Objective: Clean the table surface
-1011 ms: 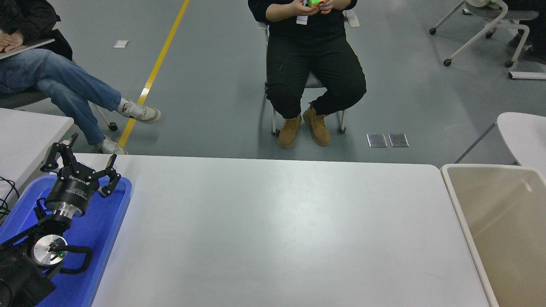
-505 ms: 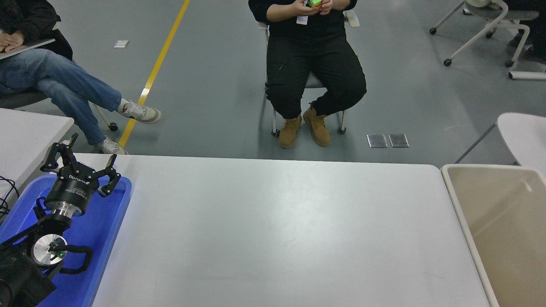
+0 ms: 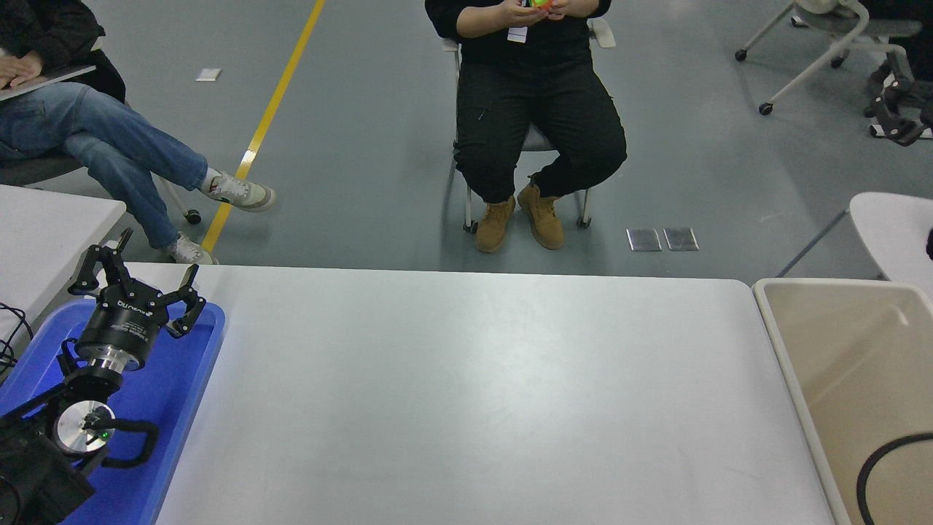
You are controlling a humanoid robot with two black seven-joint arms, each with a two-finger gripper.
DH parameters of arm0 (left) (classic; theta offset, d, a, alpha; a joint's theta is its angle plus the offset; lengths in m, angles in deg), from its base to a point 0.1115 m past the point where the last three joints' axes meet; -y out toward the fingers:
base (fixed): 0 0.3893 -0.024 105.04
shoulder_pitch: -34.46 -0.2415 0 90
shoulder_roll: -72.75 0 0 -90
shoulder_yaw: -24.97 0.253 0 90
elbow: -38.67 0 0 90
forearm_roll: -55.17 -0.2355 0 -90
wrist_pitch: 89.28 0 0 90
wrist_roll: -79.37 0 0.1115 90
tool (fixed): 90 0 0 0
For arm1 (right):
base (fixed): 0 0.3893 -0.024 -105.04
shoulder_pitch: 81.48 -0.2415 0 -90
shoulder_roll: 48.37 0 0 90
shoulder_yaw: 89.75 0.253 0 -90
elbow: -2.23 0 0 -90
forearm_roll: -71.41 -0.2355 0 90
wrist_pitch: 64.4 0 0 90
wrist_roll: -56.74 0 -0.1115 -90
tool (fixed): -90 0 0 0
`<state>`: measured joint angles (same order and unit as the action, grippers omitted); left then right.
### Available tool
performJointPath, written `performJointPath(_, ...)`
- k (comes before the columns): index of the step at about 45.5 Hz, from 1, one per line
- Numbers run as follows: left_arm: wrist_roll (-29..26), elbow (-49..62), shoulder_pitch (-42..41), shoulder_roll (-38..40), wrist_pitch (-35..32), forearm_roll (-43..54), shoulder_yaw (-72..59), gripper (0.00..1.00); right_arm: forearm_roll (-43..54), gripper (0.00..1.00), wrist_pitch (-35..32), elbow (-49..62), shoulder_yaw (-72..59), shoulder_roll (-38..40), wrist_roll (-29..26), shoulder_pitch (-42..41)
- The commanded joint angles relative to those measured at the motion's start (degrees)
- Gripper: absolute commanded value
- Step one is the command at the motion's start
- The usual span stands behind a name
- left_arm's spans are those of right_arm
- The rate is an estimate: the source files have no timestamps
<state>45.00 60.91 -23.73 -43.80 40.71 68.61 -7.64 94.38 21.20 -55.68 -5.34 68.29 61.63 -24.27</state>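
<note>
The table surface (image 3: 466,394) is a wide white top with rounded corners, and nothing lies on it. My left gripper (image 3: 142,275) is parked at the lower left, open and holding nothing, above the blue tray (image 3: 182,394). At the right edge, a black part of my right arm shows high up, with what looks like the right gripper (image 3: 900,120) seen against the floor, well beyond the table. It is small and partly cut off by the picture's edge.
A beige bin (image 3: 794,379) stands at the table's right end, with a black cable loop (image 3: 885,456) over it. A person in black (image 3: 536,109) sits facing the far edge. Another person's legs (image 3: 109,153) are at the far left. A second white table (image 3: 44,233) adjoins the left.
My right arm has come into view at the right edge, and a black cable loop now hangs over the bin. The left arm has not moved.
</note>
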Motion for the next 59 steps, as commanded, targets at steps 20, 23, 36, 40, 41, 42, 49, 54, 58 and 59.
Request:
performJointPath(20,0.0,0.0,0.0,0.0,0.0,0.0,0.0,1.00,0.2,0.98,0.2,4.7,-10.5,-5.7,0.1,5.5)
performJointPath(23,0.0,0.0,0.0,0.0,0.0,0.0,0.0,1.00,0.2,0.98,0.3,6.4,-10.5,-6.7,0.1,5.1)
performJointPath(36,0.0,0.0,0.0,0.0,0.0,0.0,0.0,1.00,0.2,0.98,-0.2,12.8,-10.4,-10.4,2.6,1.9)
performJointPath(40,0.0,0.0,0.0,0.0,0.0,0.0,0.0,1.00,0.2,0.98,-0.3,12.6,-10.4,-10.9,5.5,1.5)
performJointPath(41,0.0,0.0,0.0,0.0,0.0,0.0,0.0,1.00,0.2,0.98,-0.3,12.5,-10.4,-11.0,6.1,1.2)
performJointPath(42,0.0,0.0,0.0,0.0,0.0,0.0,0.0,1.00,0.2,0.98,-0.3,12.5,-10.3,-11.1,6.8,1.1)
performJointPath(49,0.0,0.0,0.0,-0.1,0.0,0.0,0.0,1.00,0.2,0.98,-0.3,12.5,-9.8,-11.9,10.3,0.5)
performJointPath(54,0.0,0.0,0.0,0.0,0.0,0.0,0.0,1.00,0.2,0.98,-0.3,12.5,-9.7,-11.9,11.4,0.6)
performJointPath(58,0.0,0.0,0.0,0.0,0.0,0.0,0.0,1.00,0.2,0.98,-0.4,12.6,-9.6,-12.2,12.2,0.5)
performJointPath(59,0.0,0.0,0.0,-0.1,0.0,0.0,0.0,1.00,0.2,0.98,-0.4,12.5,-9.5,-12.3,12.3,0.5)
